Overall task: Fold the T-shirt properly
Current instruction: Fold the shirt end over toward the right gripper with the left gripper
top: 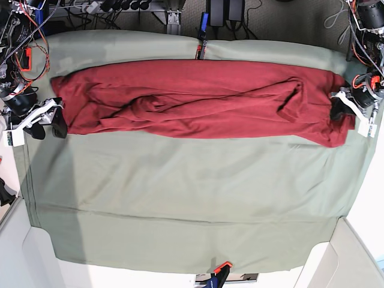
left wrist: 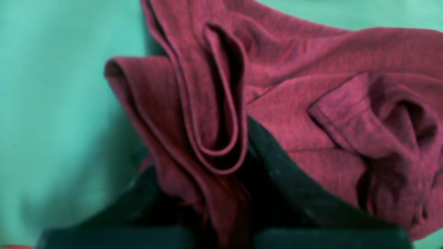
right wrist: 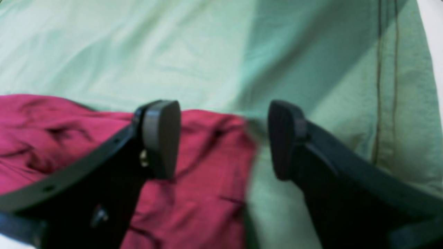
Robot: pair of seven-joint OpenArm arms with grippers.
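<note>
The maroon T-shirt (top: 198, 99) lies stretched in a long wrinkled band across the far half of the table. My left gripper (left wrist: 225, 193) is shut on a bunch of folded hem layers of the T-shirt (left wrist: 207, 103); in the base view it (top: 339, 111) is at the shirt's right end. My right gripper (right wrist: 223, 138) is open and empty, just above the shirt's edge (right wrist: 207, 173), with one pad (right wrist: 162, 138) over the fabric and the other over the cloth. In the base view it (top: 49, 126) is at the shirt's left end.
A sage-green table cloth (top: 192, 198) covers the table, with a stitched hem (right wrist: 386, 86) near its edge. Orange clamps hold it at the back (top: 200, 51) and front (top: 221, 267). Cables and electronics sit behind the table (top: 120, 7).
</note>
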